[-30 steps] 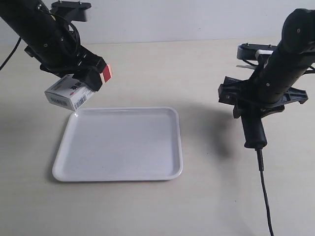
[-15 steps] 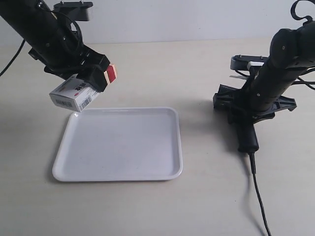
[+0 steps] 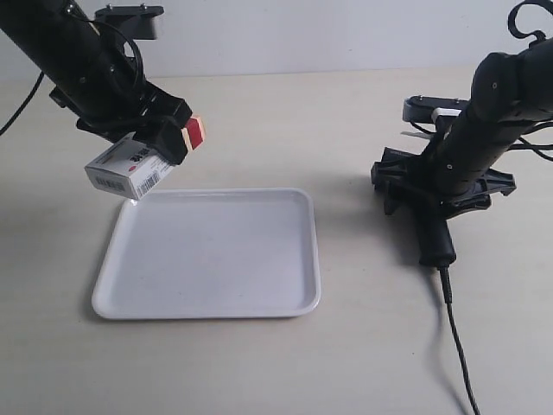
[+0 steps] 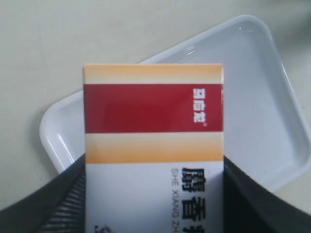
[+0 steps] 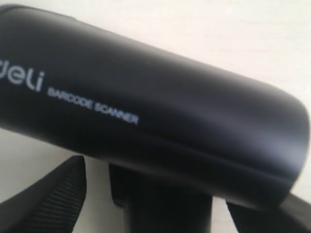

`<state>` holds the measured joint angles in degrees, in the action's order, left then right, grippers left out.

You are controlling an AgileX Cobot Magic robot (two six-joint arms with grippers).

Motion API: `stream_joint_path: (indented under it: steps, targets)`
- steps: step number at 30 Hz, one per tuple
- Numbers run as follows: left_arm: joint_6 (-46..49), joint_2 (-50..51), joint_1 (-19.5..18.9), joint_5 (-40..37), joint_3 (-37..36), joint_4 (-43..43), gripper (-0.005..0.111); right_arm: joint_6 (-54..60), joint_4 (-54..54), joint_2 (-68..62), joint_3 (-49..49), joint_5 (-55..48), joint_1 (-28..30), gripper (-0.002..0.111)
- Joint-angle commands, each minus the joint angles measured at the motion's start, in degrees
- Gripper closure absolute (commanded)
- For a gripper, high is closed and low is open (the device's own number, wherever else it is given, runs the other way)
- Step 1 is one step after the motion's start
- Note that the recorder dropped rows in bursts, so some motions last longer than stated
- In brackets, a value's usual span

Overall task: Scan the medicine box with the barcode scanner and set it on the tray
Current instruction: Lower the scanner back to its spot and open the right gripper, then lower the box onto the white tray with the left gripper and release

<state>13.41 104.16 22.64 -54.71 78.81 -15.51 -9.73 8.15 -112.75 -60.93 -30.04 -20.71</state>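
Observation:
The medicine box point(image 3: 130, 173), white with a red and tan band, hangs tilted just above the far-left corner of the white tray point(image 3: 207, 307). My left gripper point(image 3: 160, 143) is shut on it. In the left wrist view the medicine box point(image 4: 153, 145) fills the space between the left gripper's point(image 4: 153, 199) dark fingers, with the tray point(image 4: 262, 97) below. My right gripper point(image 3: 441, 186) stands low over the black barcode scanner point(image 3: 435, 242), whose handle lies along the table. In the right wrist view the scanner point(image 5: 146, 107) sits between the right gripper's point(image 5: 160, 199) fingers with table showing on both sides of the handle.
The scanner's thin black cable point(image 3: 458, 346) runs toward the near edge. A grey and white fixture point(image 3: 432, 108) sits behind the right arm. A dark cable point(image 3: 17, 95) hangs at the far left.
The right arm has shifted left and sunk lower with the scanner, so the handle now lies on the table. The left gripper has carried the box slightly to the right.

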Motion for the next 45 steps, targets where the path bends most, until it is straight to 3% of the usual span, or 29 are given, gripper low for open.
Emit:
stream_joint_path:
  steps: [1,17,29,39,45]
  targets:
    - [0.28,-0.50,0.29,0.16,-0.17,-0.56,0.107,0.30,1.70,0.55,-0.11,-0.14,0.24,0.031]
    - [1.89,-0.09,0.37,0.69,-0.17,-1.65,0.107,0.60,0.63,13.66,-0.11,-3.73,0.24,0.032]
    - [2.92,10.21,6.04,3.48,-0.17,-2.01,0.107,0.82,1.91,20.97,-0.11,-8.28,0.04,0.035]
    - [5.23,15.00,6.14,6.48,-0.17,-5.54,0.107,16.16,20.04,24.77,0.00,-11.83,0.04,0.036]
    - [9.00,15.13,8.33,6.49,-0.17,-6.01,0.107,17.31,20.70,24.77,0.00,-11.83,0.04,0.036]
